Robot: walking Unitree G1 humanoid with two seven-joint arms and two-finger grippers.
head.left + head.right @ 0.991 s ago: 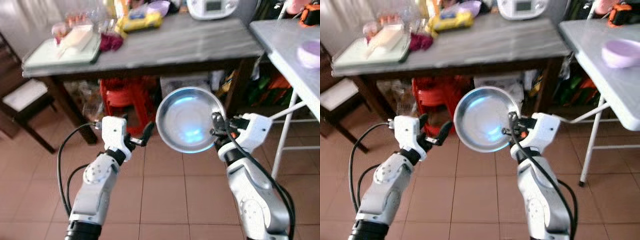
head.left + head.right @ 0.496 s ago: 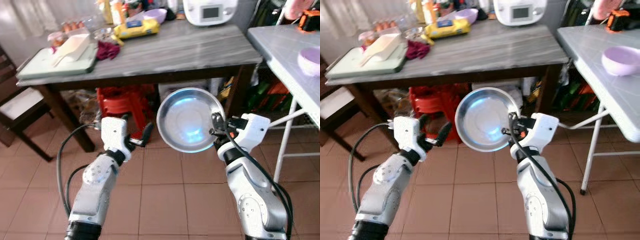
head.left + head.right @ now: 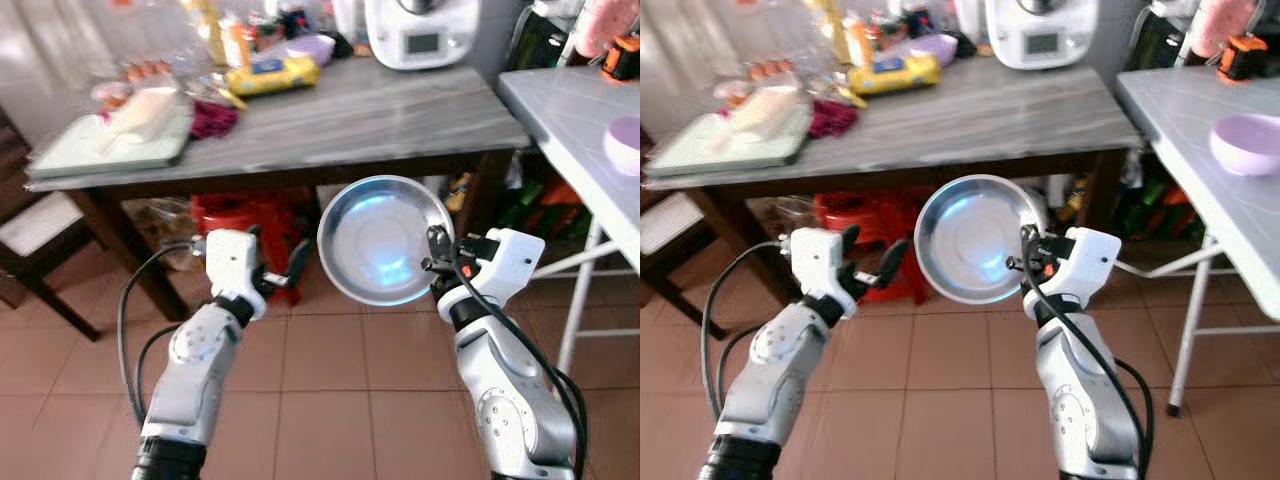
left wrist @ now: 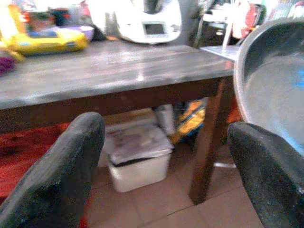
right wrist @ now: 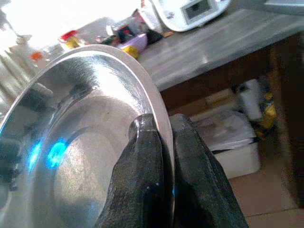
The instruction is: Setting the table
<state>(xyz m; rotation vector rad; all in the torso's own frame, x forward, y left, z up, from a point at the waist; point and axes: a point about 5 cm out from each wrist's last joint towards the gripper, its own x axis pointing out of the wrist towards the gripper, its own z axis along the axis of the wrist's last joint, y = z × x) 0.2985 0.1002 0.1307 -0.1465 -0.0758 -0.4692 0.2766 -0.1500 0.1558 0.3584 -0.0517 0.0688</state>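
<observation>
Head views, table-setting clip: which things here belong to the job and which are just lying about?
Job:
- steel plate, pinched at its rim by the right gripper
- wooden table
- left gripper, open, holding nothing

Lying about:
- white appliance
- yellow pack
- cutting board
- red stool
- purple bowl on the folding table

One steel plate [image 3: 384,238], two tables [image 3: 380,100] [image 3: 590,110], two purple bowls [image 3: 625,142], two pincers [image 3: 277,280] [image 3: 436,262].

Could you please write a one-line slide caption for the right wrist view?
Right pincer shut on the rim of a steel plate, held tilted before the grey table.
</observation>
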